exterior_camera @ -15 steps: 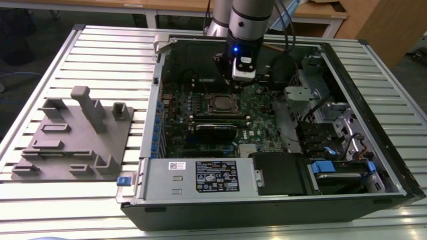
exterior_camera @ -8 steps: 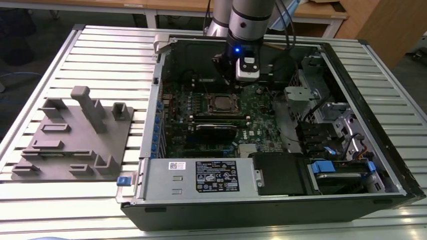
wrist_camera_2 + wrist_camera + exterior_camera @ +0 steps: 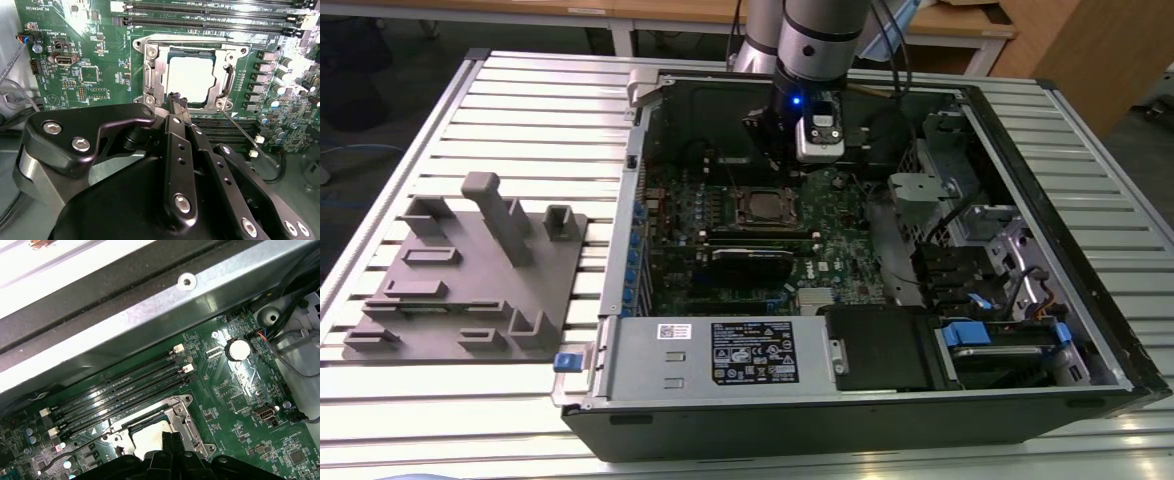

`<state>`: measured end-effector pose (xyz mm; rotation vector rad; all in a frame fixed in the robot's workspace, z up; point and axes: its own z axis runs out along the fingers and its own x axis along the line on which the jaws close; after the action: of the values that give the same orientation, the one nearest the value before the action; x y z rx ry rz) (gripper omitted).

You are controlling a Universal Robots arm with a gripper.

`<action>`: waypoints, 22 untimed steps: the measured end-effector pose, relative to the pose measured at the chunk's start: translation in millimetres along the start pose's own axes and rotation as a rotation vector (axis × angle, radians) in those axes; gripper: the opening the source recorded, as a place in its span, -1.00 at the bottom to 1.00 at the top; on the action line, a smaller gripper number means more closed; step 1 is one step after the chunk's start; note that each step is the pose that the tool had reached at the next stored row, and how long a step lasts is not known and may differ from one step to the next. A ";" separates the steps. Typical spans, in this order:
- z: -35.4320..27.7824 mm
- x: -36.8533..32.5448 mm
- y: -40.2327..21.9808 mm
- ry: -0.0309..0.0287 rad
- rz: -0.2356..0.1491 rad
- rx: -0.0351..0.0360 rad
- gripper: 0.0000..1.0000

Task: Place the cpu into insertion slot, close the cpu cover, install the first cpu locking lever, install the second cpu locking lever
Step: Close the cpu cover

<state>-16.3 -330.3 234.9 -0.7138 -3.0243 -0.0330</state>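
Observation:
The cpu (image 3: 191, 80) lies flat in the insertion slot (image 3: 182, 40) on the green motherboard, its silver top showing through the cut-out. The cpu cover (image 3: 154, 75) is folded down around it. One thin wire locking lever (image 3: 245, 135) sticks out loose from a socket corner. My gripper (image 3: 176, 99) hovers just above the socket's edge with its black fingertips (image 3: 169, 437) pressed together and nothing between them. In the exterior view the gripper (image 3: 803, 160) hangs inside the case just behind the cpu (image 3: 761, 208).
The open computer case (image 3: 1067, 180) lies on a slatted metal table (image 3: 520, 110). Long black memory slots (image 3: 120, 390) run beside the socket. A power supply (image 3: 720, 355) and drive bays (image 3: 987, 340) fill the near side. A grey fixture (image 3: 467, 270) stands at the exterior view's left.

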 end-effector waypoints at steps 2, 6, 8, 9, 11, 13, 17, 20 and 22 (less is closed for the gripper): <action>0.0 0.0 0.0 0.0000 0.000 0.0000 -0.79; 0.0 0.0 0.0 0.0000 -0.002 0.0000 -0.79; 0.0 0.0 0.0 0.0000 -0.002 0.0001 -0.79; 0.0 0.0 0.0 0.0000 -0.002 0.0001 -0.79; 0.0 0.0 0.0 0.0000 -0.002 0.0001 -0.79; 0.0 0.0 0.0 0.0000 -0.002 0.0001 -0.79; 0.0 0.0 0.0 0.0000 -0.002 0.0000 -0.79; 0.1 0.0 0.0 0.0002 -0.013 0.0005 -0.79; 0.1 0.0 0.0 0.0004 -0.032 0.0012 -0.79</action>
<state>-16.3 -330.3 234.9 -0.6650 -3.0351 -0.0322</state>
